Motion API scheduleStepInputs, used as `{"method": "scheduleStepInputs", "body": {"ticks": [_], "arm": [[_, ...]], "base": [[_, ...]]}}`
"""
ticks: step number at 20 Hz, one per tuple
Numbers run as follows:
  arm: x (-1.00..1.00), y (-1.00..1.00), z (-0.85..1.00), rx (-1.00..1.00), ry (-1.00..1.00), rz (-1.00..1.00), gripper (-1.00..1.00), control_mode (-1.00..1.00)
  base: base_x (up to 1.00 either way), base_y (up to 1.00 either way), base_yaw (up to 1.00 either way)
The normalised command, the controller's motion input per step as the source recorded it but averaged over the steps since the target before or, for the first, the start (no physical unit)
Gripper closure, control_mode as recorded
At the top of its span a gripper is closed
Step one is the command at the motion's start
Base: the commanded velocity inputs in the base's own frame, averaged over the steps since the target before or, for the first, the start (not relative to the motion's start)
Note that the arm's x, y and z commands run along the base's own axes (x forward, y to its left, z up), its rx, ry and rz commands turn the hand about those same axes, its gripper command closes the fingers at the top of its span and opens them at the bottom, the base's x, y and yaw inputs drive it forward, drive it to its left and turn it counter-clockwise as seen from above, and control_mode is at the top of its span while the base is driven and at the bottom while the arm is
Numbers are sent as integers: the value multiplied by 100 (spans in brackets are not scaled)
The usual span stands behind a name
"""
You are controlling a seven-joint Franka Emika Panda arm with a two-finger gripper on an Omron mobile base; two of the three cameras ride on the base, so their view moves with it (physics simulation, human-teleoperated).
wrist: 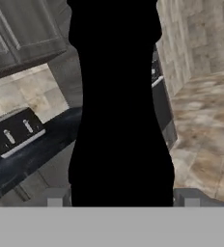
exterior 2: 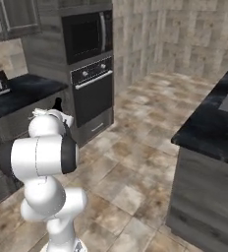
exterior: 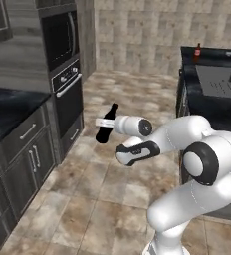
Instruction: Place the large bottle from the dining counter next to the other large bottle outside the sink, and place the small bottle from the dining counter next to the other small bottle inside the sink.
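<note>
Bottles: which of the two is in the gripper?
The black large bottle with the white band, held above the floor. The red-capped bottle stands far away on the counter.

White arm folded, forearm level, end effector [exterior: 106, 123] clamped on black bottle [exterior: 106, 124]

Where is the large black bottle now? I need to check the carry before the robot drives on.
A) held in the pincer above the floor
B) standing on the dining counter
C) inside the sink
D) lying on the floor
A: the large bottle sits clamped in the pincer in mid-air over the tiled floor, its dark body between the fingertips in the hand view.
</note>
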Motion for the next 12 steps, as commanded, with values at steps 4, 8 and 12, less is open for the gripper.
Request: {"method": "scheduleStepInputs", "body": {"ticks": [4,8,12], "arm": [[0,0,0,0,0,0,100,100],[0,0,0,0,0,0,100,100],[0,0,0,0,0,0,100,100]], "base": [[66,47,-40],[82,47,-36],[87,52,-34]]}}
